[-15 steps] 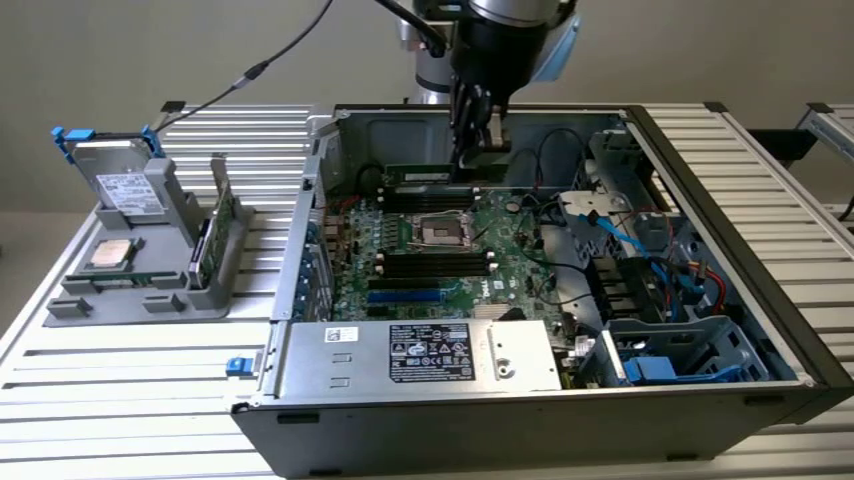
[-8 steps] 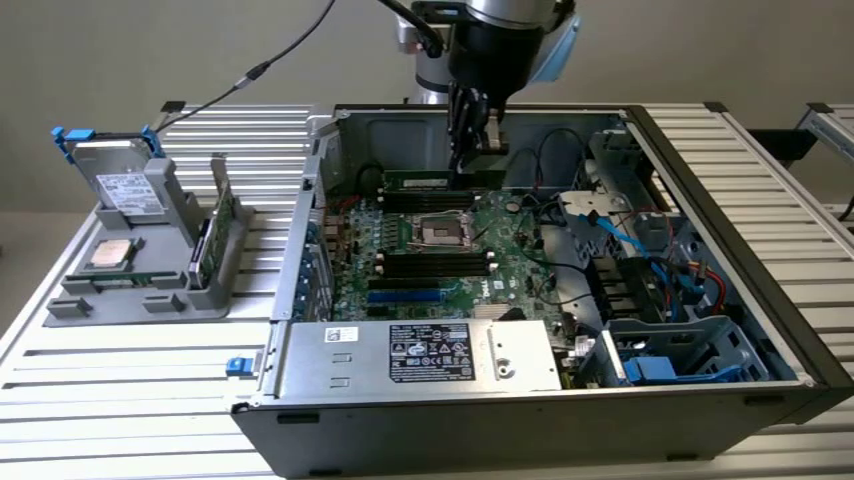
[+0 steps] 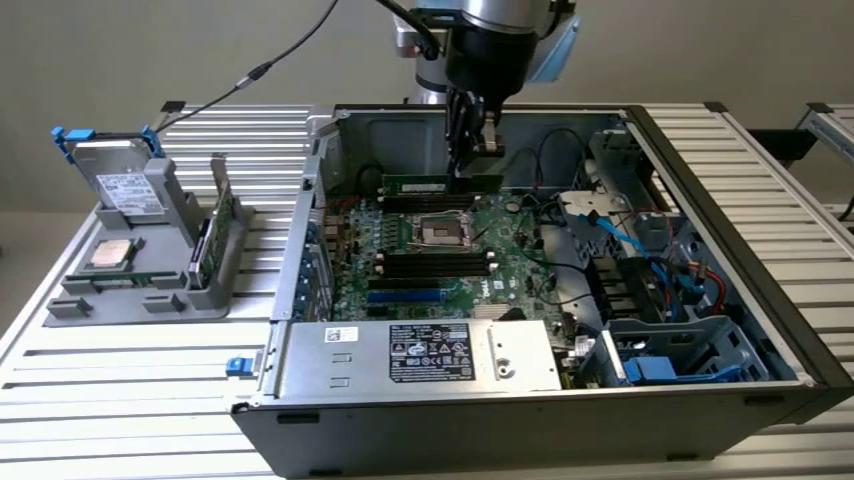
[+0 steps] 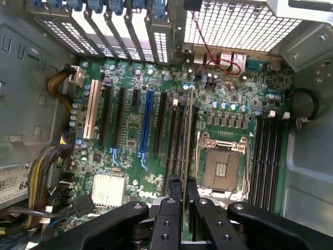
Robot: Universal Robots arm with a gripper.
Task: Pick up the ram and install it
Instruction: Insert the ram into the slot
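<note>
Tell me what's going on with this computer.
The robot arm's pincer is shut on the ram, holding it on edge inside the open computer case. The stick is lined up with the black slots next to the empty processor socket on the motherboard. It has not gone into a slot yet.

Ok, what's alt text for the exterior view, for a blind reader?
A robot's pincer holds the ram, a green stick, over the motherboard inside an open computer case; a grey parts stand sits beside it.
</note>
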